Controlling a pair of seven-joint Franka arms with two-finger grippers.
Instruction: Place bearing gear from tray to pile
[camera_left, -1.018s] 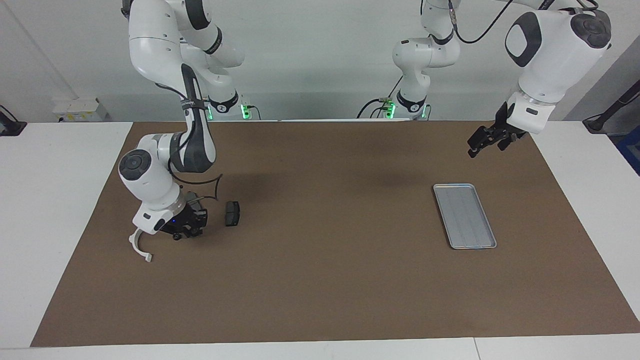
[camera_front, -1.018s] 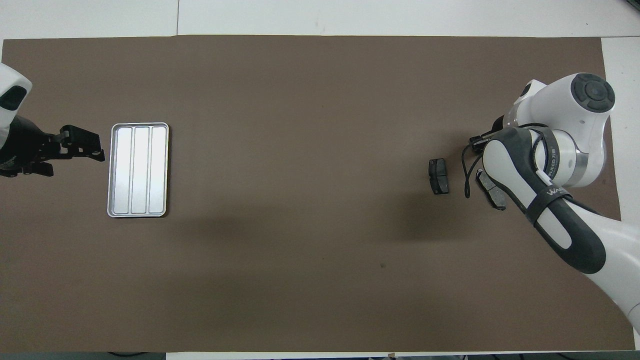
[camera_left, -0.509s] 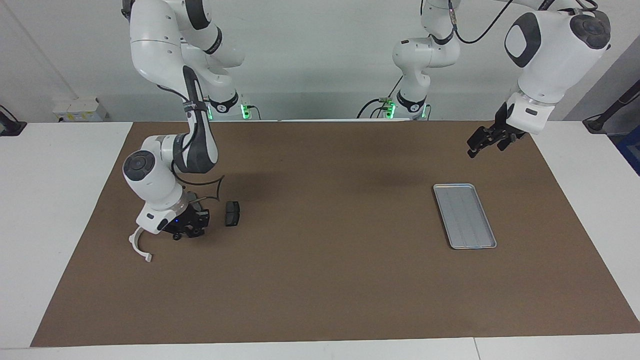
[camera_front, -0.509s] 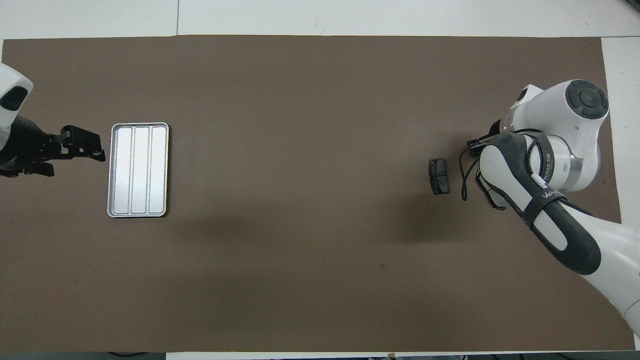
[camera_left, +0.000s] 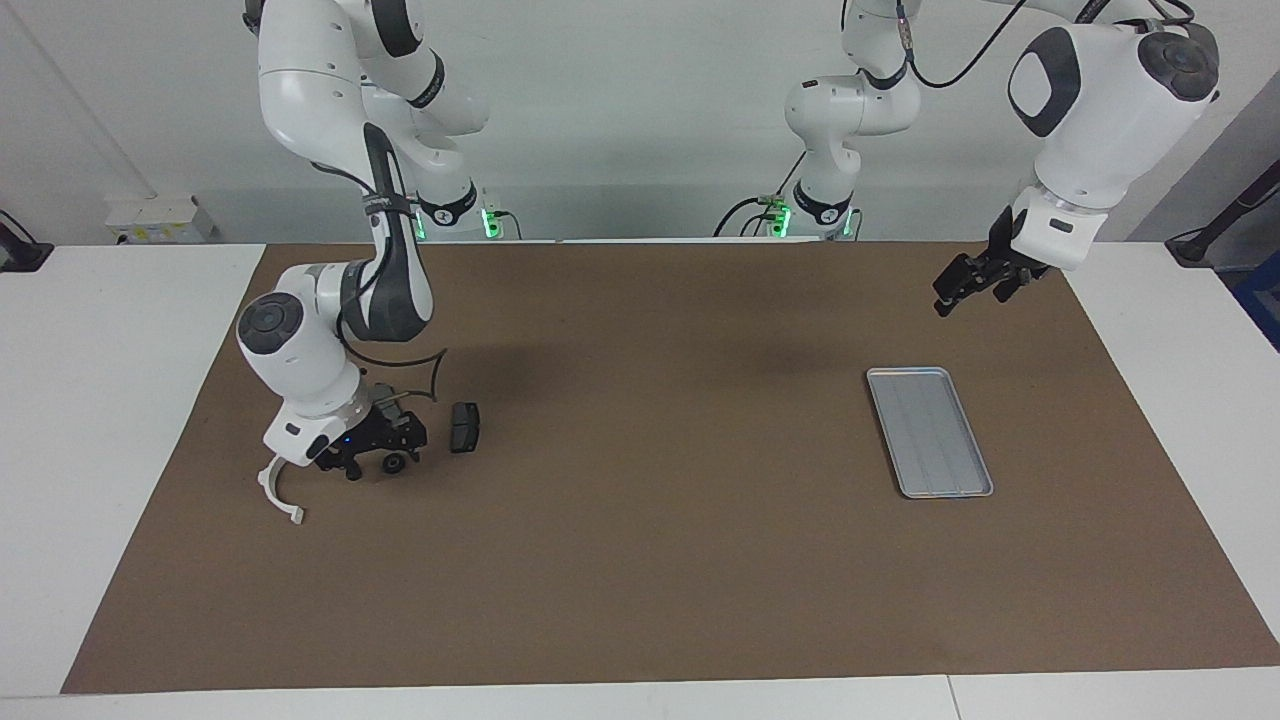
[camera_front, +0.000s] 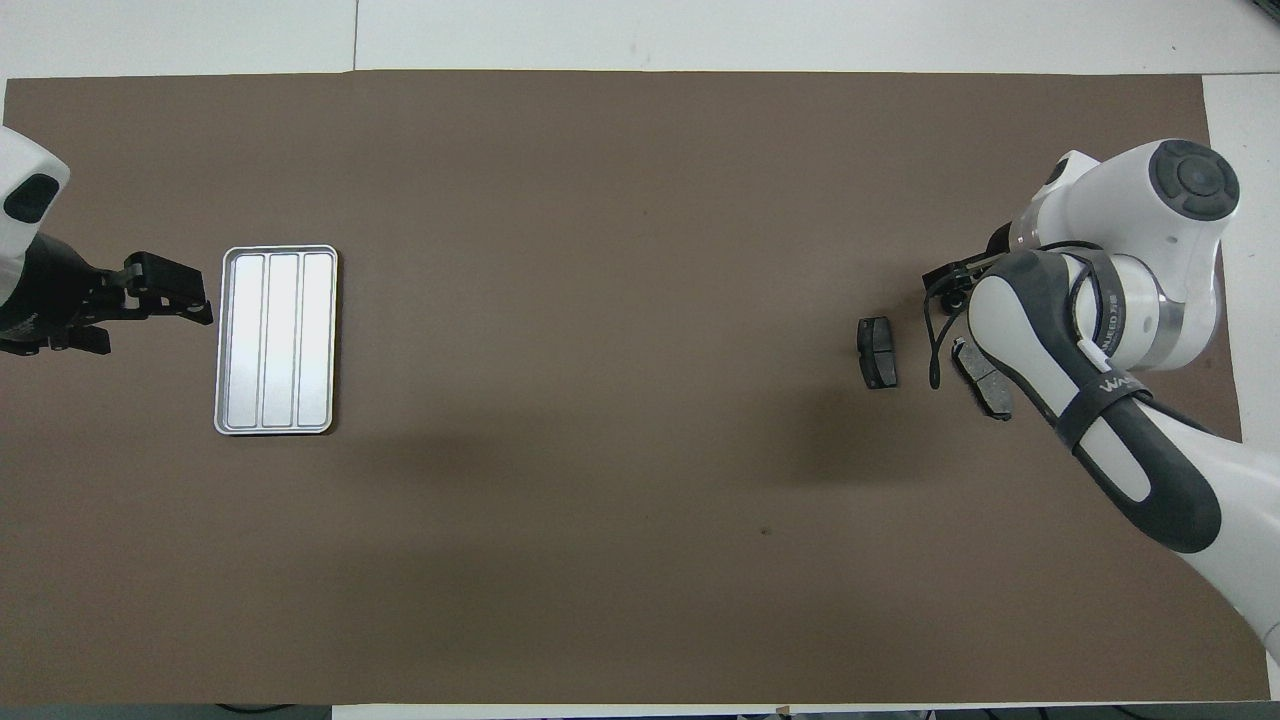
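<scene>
The silver-grey ridged tray (camera_left: 930, 432) lies empty toward the left arm's end of the table, and also shows in the overhead view (camera_front: 277, 340). The pile lies toward the right arm's end: a white semicircular bracket (camera_left: 277, 492), a dark pad (camera_left: 464, 427) (camera_front: 878, 352) and a second dark pad (camera_front: 985, 378), partly under the arm. My right gripper (camera_left: 375, 458) is low over the mat, between the bracket and the first pad. A small dark round part (camera_left: 398, 463) shows at its tip; I cannot tell whether it is held. My left gripper (camera_left: 950, 290) (camera_front: 175, 300) waits in the air beside the tray.
A brown mat (camera_left: 650, 560) covers the table, with bare white table edges (camera_left: 110, 400) at both ends. The right arm's elbow and forearm (camera_front: 1100, 400) hang over the pile and hide the bracket in the overhead view.
My right arm's wrist has swung a little and its gripper tip now lies closer to the first dark pad, with the small round part showing. The left arm has stayed still.
</scene>
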